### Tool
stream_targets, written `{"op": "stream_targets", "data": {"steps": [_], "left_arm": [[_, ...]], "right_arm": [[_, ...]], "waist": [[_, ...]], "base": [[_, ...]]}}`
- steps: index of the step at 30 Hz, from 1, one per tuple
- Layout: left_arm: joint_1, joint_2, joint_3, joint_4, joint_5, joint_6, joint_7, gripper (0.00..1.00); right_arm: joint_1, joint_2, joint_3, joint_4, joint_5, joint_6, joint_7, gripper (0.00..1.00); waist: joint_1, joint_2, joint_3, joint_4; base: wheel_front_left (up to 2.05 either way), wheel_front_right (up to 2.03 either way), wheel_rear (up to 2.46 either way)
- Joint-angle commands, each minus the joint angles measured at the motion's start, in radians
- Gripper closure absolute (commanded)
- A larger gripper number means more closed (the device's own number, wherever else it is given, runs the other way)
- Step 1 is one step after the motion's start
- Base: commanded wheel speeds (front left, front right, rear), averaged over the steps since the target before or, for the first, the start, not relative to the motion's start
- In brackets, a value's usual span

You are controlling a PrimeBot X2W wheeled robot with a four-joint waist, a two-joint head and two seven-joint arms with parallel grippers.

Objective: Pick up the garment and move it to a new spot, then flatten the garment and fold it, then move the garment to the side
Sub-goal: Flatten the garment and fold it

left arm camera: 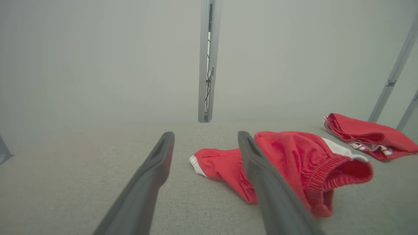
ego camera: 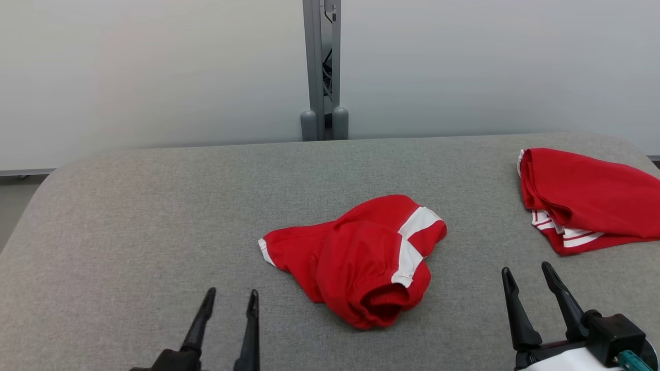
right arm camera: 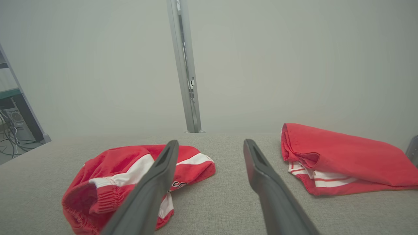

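The crumpled red garment (ego camera: 361, 257) lies near the middle of the grey worktop (ego camera: 154, 216). A folded red garment (ego camera: 582, 196) sits by the far right corner. The left gripper (ego camera: 231, 292) and right gripper (ego camera: 526, 268) hover at the near edge, fingers (ego camera: 197, 324) spread, clear of the cloth.

garment (ego camera: 361, 257): soft red cloth, ribbed waistband; table (ego camera: 154, 206): coarse grey woven fabric, matt; post (ego camera: 322, 67): smooth metal

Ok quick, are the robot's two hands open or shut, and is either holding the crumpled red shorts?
Left gripper: open, holding nothing.
Right gripper: open, holding nothing.
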Motion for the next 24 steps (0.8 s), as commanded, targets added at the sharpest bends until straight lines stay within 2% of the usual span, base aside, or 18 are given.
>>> {"op": "stream_targets", "data": {"steps": [1,7,10,12,16,24], "left_arm": [[-0.022,0.002,-0.015,0.013,-0.048,-0.022,-0.004,0.0],[-0.071,0.002,-0.152,0.08,-0.25,-0.119,0.008,0.0],[-0.107,0.003,-0.243,0.084,-0.367,-0.156,0.076,0.0],[-0.132,0.003,-0.302,0.069,-0.438,-0.166,0.134,0.0],[-0.181,0.004,-0.374,0.035,-0.569,-0.144,0.206,0.0],[-0.275,0.003,-0.43,0.088,-0.702,-0.069,0.261,0.0]], "right_arm": [[-0.001,-0.005,0.0,-0.003,-0.007,0.0,-0.001,0.0],[-0.006,-0.005,-0.001,0.0,-0.017,0.0,-0.001,0.0],[-0.009,-0.005,-0.002,0.0,-0.023,0.0,-0.001,0.0],[-0.013,-0.004,-0.003,-0.002,-0.029,0.0,-0.001,0.0],[-0.024,-0.004,-0.003,-0.004,-0.033,0.0,-0.001,0.0],[-0.051,-0.004,0.0,-0.013,-0.027,0.0,-0.001,0.0]], "waist": [[0.0,-0.0001,0.003,-0.007],[0.0,-0.0001,0.016,-0.031],[0.0,-0.0001,0.024,-0.043],[0.0,-0.0001,0.03,-0.052],[0.0,-0.0001,0.048,-0.075],[0.0,-0.0001,0.104,-0.116]], "base": [[0.0,0.0,0.0],[0.0,0.0,0.0],[0.0,0.0,0.0],[0.0,0.0,0.0],[0.0,0.0,0.0],[0.0,0.0,0.0]]}}
